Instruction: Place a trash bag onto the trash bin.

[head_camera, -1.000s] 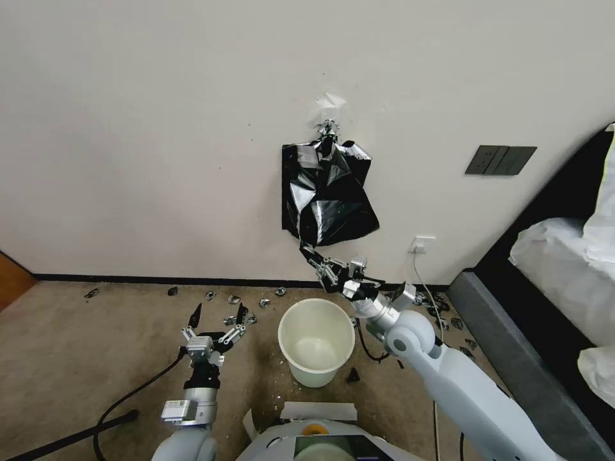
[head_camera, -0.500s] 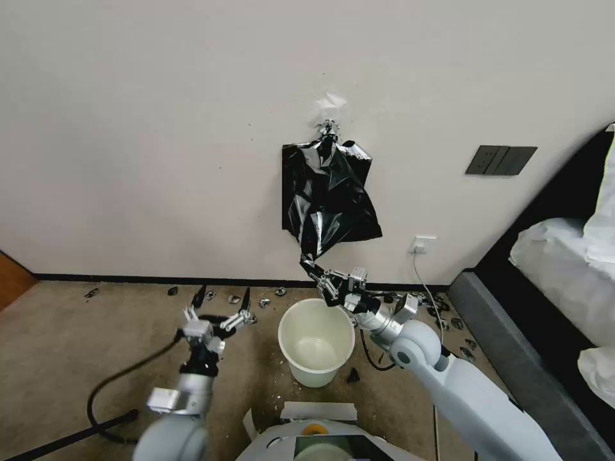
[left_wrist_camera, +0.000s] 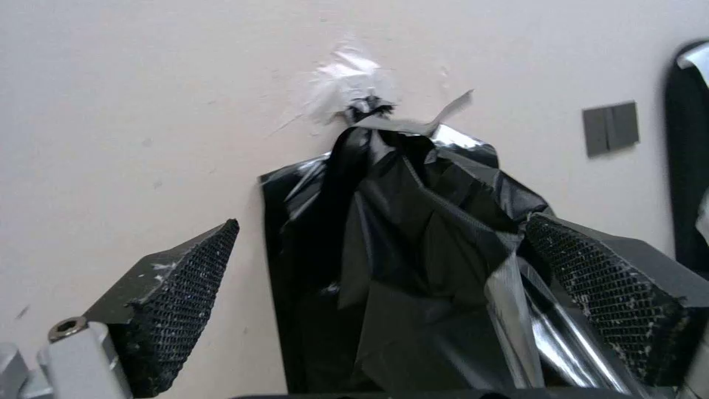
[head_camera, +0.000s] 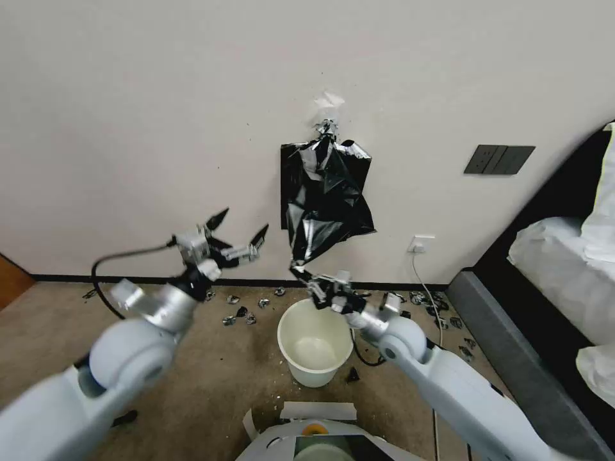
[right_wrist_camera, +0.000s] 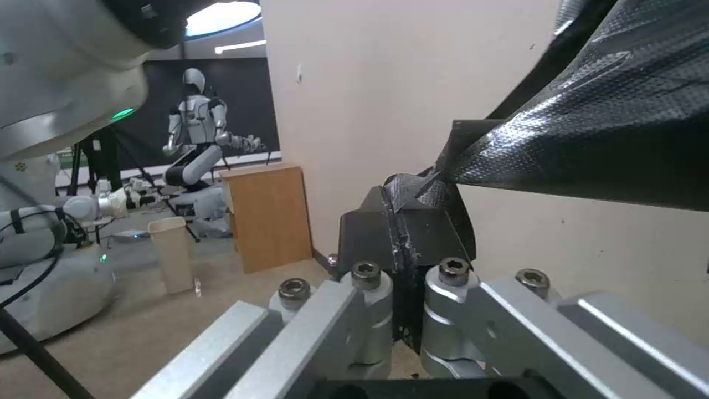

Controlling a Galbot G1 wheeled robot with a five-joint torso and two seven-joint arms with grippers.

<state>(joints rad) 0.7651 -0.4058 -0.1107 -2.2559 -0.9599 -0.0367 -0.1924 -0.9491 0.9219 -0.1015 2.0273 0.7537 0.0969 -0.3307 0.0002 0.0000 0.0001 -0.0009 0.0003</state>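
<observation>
black film, glossy and creased: the bag (head_camera: 325, 195) hangs flat against the wall (head_camera: 160, 128) from tape at its bunched top, above the bin (head_camera: 315, 342), which stands on the floor at the foot of the wall, just in front of the skirting.

right end effector (head_camera: 306, 282): closed on the bag's lowest corner, its pads pinching a twisted tail of film; the right wrist view shows the two fingers pressed together with film (right_wrist_camera: 576, 122) running out from between them. over the last second it has drawn that corner toward the robot's left and slightly down, so the tail now hangs over the bin's far rim and the lower part of the bag is stretched taut.

left end effector (head_camera: 234, 234): wide open and holding nothing. a second ago it hung low over the floor, left of the bin; it has since risen to the height of the bag's lower half and now sits just left of it. in the left wrist view its two fingers (left_wrist_camera: 177, 310) frame the bag (left_wrist_camera: 399, 255), aimed at the film but not yet touching it.

reading: the task is at an early stage. the bag is still taped to the wall, and the bin is unlined. the left arm's rise suggests a second grip on the bag is being prepared, so that both arms can free it and spread it.
</observation>
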